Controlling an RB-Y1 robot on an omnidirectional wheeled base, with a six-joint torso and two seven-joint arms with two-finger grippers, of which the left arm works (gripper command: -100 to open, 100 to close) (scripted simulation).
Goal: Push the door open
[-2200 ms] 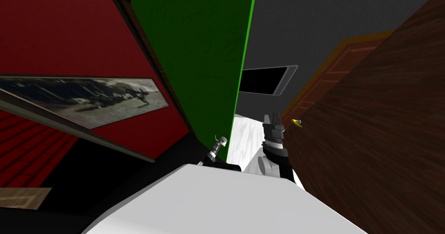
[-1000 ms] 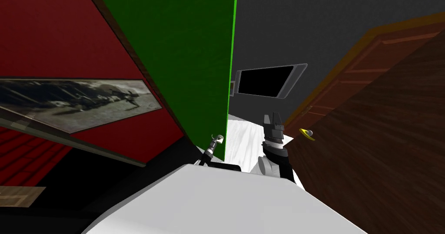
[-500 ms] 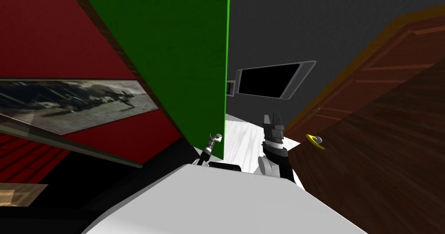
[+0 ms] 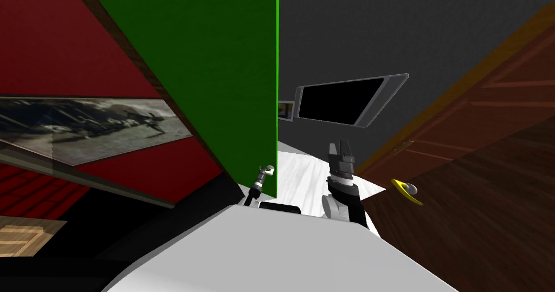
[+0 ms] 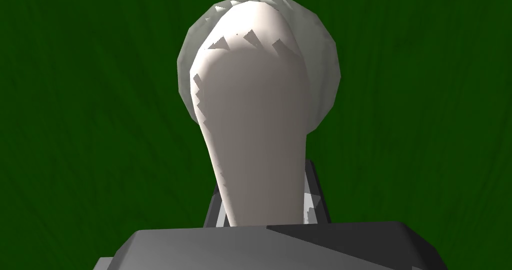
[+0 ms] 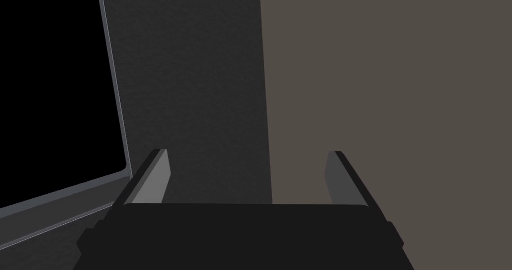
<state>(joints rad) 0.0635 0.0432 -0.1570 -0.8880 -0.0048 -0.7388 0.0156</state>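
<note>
while the left pincer (image 5: pixel 265 194) clasps the handle (image 5: pixel 255 96), the green door (image 5: pixel 75 106) stands just beyond.

green door (image 4: pixel 217 61): top cut off | left end effector (image 5: pixel 262 184) fingers (image 5: pixel 317 207): mostly behind handle (image 5: pixel 255 106) (pale)

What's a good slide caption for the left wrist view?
Left end effector shut on the white handle of the green door.

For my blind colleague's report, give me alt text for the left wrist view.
A pale door handle, seen close, stands against the green door. The left pincer is shut on its neck, a thin finger showing at each side.
</note>
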